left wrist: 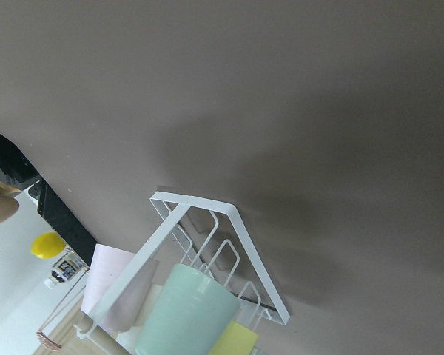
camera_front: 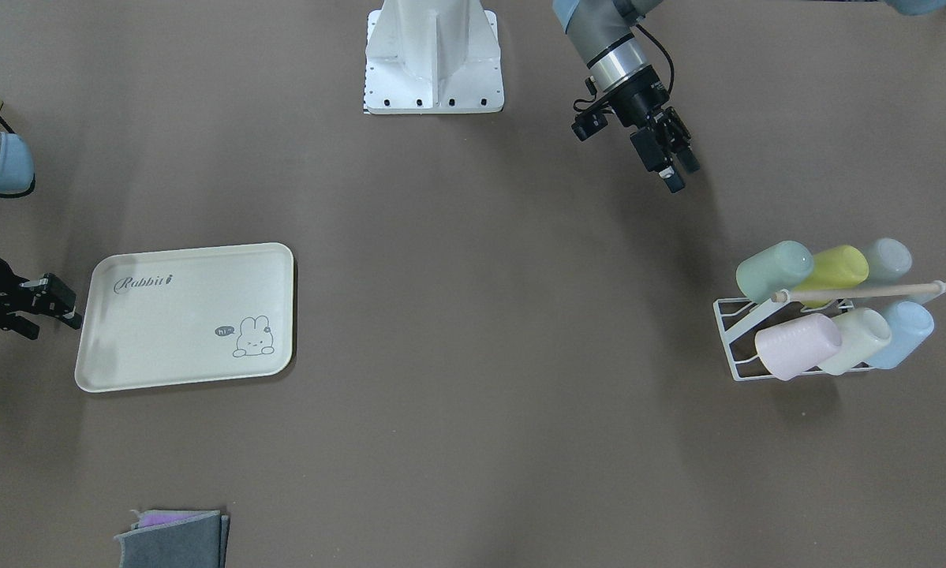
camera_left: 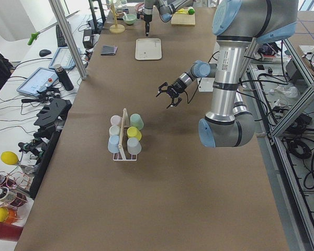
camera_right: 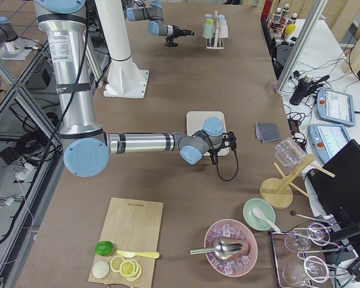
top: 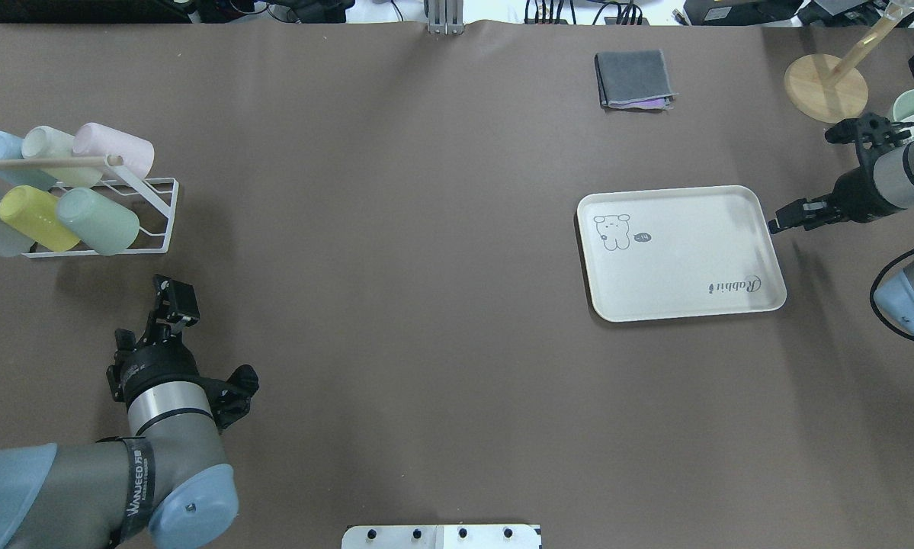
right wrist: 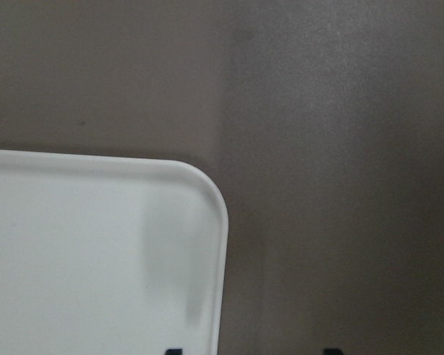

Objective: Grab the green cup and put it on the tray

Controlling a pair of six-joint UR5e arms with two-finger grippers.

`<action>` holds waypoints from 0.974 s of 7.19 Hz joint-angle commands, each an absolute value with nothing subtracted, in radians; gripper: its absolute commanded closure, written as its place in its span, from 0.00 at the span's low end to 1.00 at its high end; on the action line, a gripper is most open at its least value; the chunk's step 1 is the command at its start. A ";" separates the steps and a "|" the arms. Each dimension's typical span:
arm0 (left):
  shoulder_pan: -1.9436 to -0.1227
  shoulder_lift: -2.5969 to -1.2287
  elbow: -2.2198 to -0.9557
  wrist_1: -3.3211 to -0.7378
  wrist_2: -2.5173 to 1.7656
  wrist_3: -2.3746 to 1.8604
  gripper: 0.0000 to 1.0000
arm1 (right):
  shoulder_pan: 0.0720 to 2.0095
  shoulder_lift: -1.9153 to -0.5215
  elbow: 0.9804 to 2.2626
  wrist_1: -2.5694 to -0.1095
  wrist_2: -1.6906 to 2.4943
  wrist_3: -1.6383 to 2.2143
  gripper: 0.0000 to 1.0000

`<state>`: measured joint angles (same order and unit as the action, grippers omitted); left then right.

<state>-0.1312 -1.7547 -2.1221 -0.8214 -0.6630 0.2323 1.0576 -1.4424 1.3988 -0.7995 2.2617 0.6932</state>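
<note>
The green cup [camera_front: 774,270] lies tilted on the white wire rack [camera_front: 729,335], at the rack's end nearest the tray and on the robot's side. It also shows in the overhead view [top: 98,221] and the left wrist view [left wrist: 189,314]. My left gripper [camera_front: 678,170] is open and empty, above the table between the robot's base and the rack, apart from the cups. The cream tray [camera_front: 185,315] lies flat and holds nothing. My right gripper [camera_front: 58,315] is open and empty, just off the tray's short outer edge [right wrist: 214,244].
The rack also holds yellow [camera_front: 835,272], pink [camera_front: 796,345], off-white [camera_front: 859,339] and blue [camera_front: 903,333] cups under a wooden rod [camera_front: 859,292]. A folded grey cloth [camera_front: 174,540] lies at the far edge. The robot's base [camera_front: 433,55] stands centrally. A wooden stand [top: 826,86] stands behind the right arm.
</note>
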 commanded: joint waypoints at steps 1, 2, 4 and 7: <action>-0.115 -1.636 -2.120 -0.824 -0.514 0.308 0.03 | 1.058 -1.407 1.359 -0.778 2.270 0.701 0.29; -0.121 -1.617 -2.121 -0.825 -0.505 0.345 0.03 | 1.057 -1.390 1.338 -0.778 2.284 0.704 0.29; -0.124 -1.572 -2.085 -0.824 -0.379 0.348 0.03 | 1.058 -1.393 1.327 -0.776 2.330 0.703 0.34; -0.130 -1.583 -2.011 -0.827 -0.331 0.347 0.03 | 1.057 -1.391 1.313 -0.775 2.353 0.703 0.47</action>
<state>-0.1283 -1.5803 -2.0324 -0.8262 -0.3541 0.3470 1.0582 -1.3935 1.3159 -0.7749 2.3490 0.7026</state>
